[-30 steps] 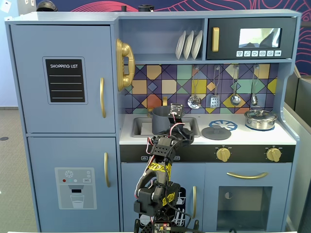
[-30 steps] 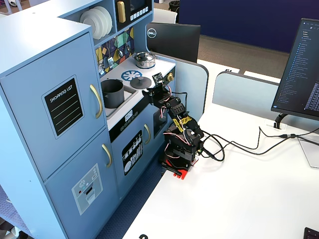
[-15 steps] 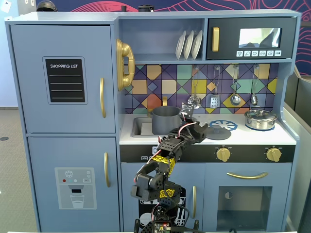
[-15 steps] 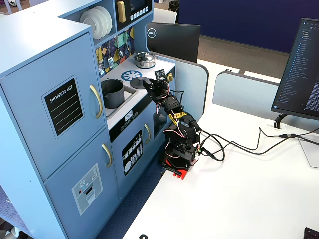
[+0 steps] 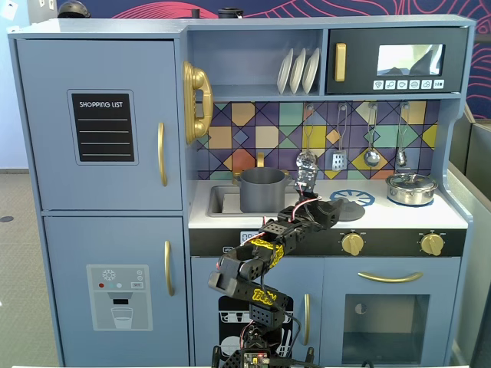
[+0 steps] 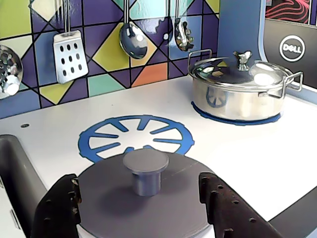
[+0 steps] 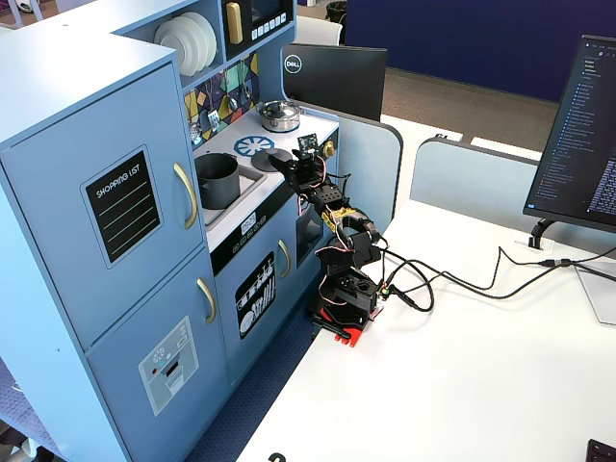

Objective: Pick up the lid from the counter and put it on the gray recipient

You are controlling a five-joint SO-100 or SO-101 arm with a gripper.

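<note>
The lid (image 6: 143,198) lies flat on the white table (image 6: 277,148) of the toy kitchen, its far rim lapping over the blue burner mark (image 6: 136,139). The gripper (image 6: 141,210) is spread open, one dark finger (image 6: 59,210) at the lid's left rim and the other at its right in the wrist view; whether they touch the rim cannot be told. The knob stands free between them.

In that view the table is bare between the lid and the silver pot (image 6: 242,91), which stands well apart to the right on its own blue ring. To the left the table drops into the sink. Utensils hang on the tiled wall behind.

In a fixed view from the front, the gray recipient (image 5: 261,189) stands upright in the sink, left of the lid (image 5: 344,207), with the arm (image 5: 265,253) reaching up past the table's front edge. In a fixed view from the side, the gripper (image 7: 289,164) sits just past the gray recipient (image 7: 218,179), and a desk (image 7: 462,366) carries the arm's base.
</note>
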